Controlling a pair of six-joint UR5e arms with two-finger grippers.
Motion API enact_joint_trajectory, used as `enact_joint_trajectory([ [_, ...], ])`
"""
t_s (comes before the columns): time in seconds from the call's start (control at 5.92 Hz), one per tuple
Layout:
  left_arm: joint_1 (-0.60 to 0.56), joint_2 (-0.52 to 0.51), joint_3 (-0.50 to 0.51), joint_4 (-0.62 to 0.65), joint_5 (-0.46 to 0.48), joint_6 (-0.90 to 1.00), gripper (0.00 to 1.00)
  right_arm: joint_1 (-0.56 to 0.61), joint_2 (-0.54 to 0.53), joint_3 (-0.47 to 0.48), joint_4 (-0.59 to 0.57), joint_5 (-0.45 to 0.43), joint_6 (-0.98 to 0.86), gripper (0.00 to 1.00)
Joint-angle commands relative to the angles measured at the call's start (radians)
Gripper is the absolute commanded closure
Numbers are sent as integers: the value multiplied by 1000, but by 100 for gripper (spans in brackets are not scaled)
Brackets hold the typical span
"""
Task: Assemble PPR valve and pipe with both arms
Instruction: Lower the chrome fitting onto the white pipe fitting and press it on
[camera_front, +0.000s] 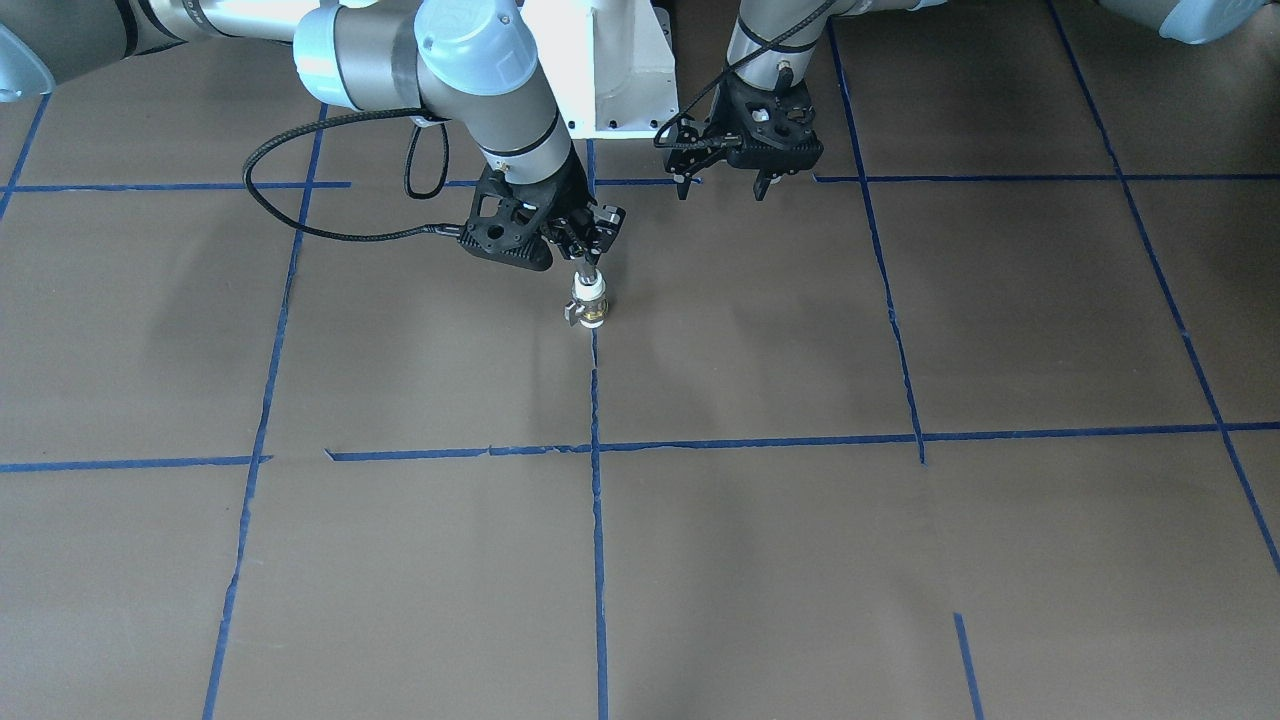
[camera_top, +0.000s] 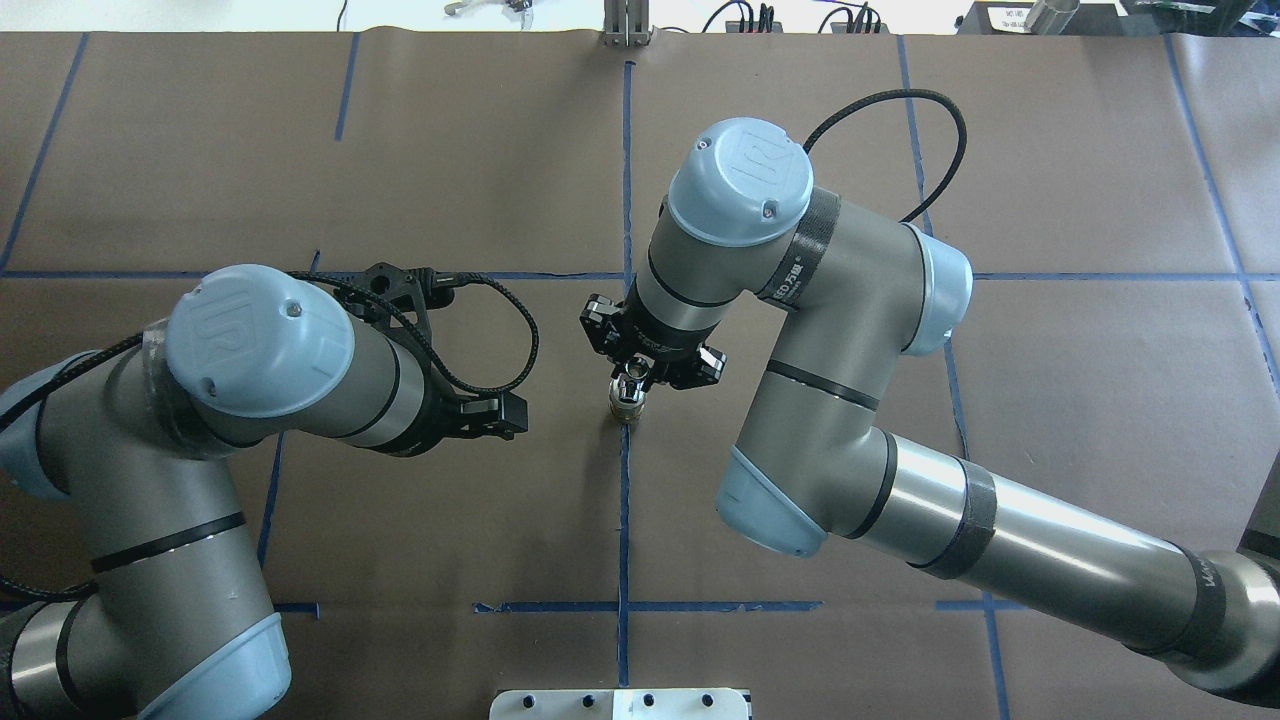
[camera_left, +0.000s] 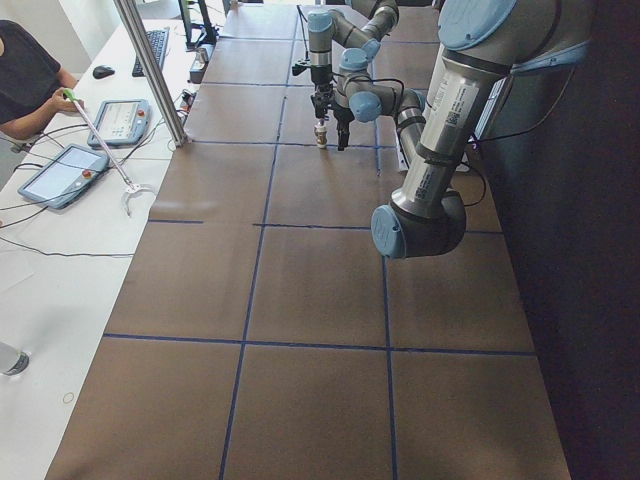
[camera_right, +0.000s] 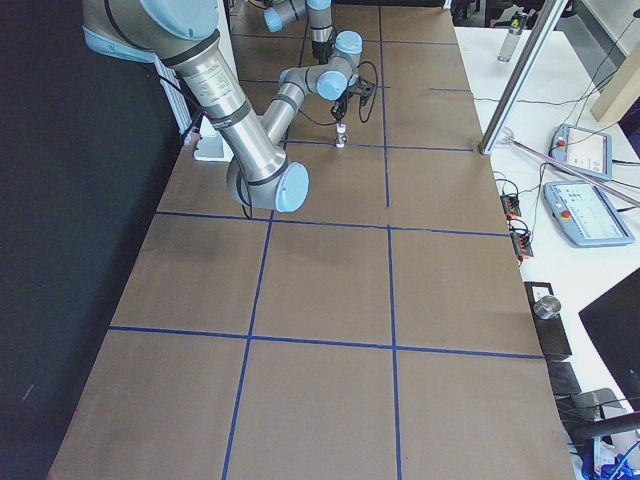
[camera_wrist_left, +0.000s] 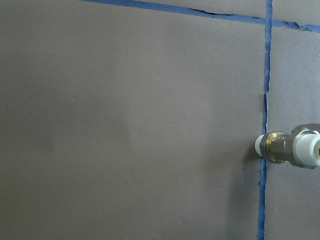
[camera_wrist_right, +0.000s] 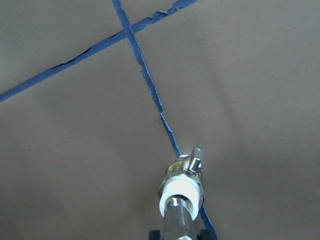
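Right gripper (camera_front: 588, 252): fingers narrow, pinched on the pipe (camera_front: 586, 272), which hangs vertical. The pipe's lower end sits in the top of the PPR valve (camera_front: 588, 305). The valve stands upright on a blue tape line (camera_front: 597, 520) of the table (camera_front: 800, 560), on the robot's half. Left gripper (camera_front: 722, 186): fingers spread, nothing between them, off to the valve's side and well apart from it.

Risks, my judgement:
- Nothing braces the valve but the table. If I push or turn the pipe now, the valve may spin with it or tip, and the joint will not seat.
- If the pipe is off axis, the thread may cross. I cannot tell how deep it sits.
- Lifting with a loose joint may drop the valve.
- If the left gripper comes in low or off-centre, it may strike the lever (camera_wrist_right: 195, 159) or knock the valve over.

Views:
- The right wrist view shows the threaded pipe entering the valve's white collar, and the lever sticking out on the far side. The front view shows this too.
- The left wrist view catches the brass band side-on at its right edge, but none of its own fingers.
- Only the front view shows both finger pairs clearly. In the overhead view the right wrist covers most of its fingers.
- The side views are too small to judge.
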Motion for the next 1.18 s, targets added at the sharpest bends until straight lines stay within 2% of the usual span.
enact_joint_trajectory([
  [0.0,-1,0,-3,0,0,0,1,-3,-1,-1,0,0,0,45],
  [0.34,-1,0,-6,0,0,-2,1,-6,-1,-1,0,0,0,37],
  [0.51,-1,0,-7,0,0,-2,1,-6,2,1,1,0,-2,37],
  [0.68,-3,0,-9,0,0,0,1,-6,1,11,0,2,-2,13],
  [0.84,-6,11,-12,0,-2,1,1,17,-28,63,-9,9,-5,0],
  [1.01,-12,15,-13,0,-2,11,1,44,-121,168,-12,23,-15,0],
])
